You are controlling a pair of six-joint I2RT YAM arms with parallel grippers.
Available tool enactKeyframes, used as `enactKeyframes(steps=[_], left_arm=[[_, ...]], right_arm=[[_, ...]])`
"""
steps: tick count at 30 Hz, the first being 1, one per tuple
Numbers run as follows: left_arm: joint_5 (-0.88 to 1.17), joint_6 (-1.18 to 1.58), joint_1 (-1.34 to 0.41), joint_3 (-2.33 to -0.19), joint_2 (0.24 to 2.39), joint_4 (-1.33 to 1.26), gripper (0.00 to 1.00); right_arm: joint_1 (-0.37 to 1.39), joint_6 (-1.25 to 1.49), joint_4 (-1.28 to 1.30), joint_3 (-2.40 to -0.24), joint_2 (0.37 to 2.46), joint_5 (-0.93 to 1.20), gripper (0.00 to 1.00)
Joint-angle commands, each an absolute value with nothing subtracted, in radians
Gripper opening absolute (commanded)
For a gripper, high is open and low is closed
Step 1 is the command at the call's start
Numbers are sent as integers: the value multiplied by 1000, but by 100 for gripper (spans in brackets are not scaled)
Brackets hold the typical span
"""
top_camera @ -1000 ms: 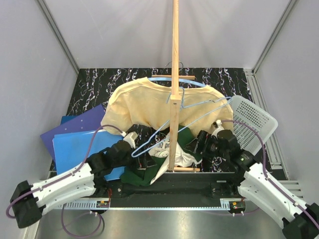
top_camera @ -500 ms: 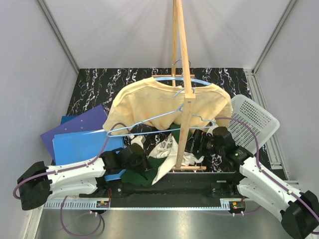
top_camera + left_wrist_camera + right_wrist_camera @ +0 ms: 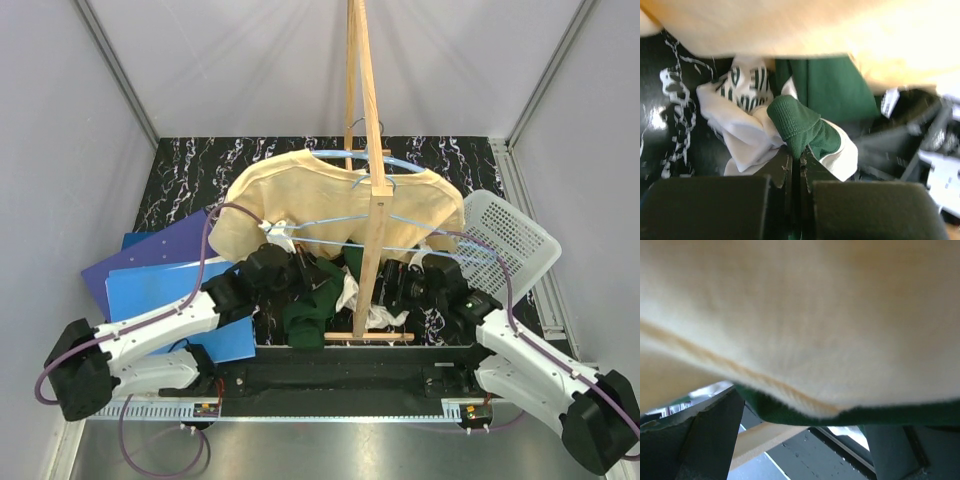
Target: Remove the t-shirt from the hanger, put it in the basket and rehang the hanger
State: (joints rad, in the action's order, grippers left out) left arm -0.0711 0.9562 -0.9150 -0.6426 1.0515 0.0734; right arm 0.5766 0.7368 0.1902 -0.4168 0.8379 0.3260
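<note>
One white basket [image 3: 512, 238] sits tilted at right, beside the right arm. Yellow t-shirt [image 3: 300, 200] hangs draped over blue hanger [image 3: 345, 217] on wooden stand [image 3: 377, 250]. Left gripper [image 3: 800, 155] reaches under it, pinched tight on green-and-white garment [image 3: 807, 130]. Right gripper [image 3: 800, 412] is spread apart below the shirt hem.

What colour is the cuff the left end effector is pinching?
Dark green cuff on white fabric, at the left end effector; clearest in the left wrist view.
</note>
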Motion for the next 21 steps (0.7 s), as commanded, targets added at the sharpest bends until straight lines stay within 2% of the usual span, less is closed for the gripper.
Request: enactKeyframes(steps=[1,5,10,21], left_arm=[[-11,1009,-877,-653,1156,-153,0],[34,1006,-877,-716,1258,-146,0],[71,1020,-877,-693,1264,-222,0],[202,1068,-879,-667,1289,-316,0]], right_arm=[[601,684,46,-460,894,399,100],[623,641,-26,-483,945,459,100],[646,597,-72,-482,997,443,100],[749,568,-265,-420,1089,186,98]])
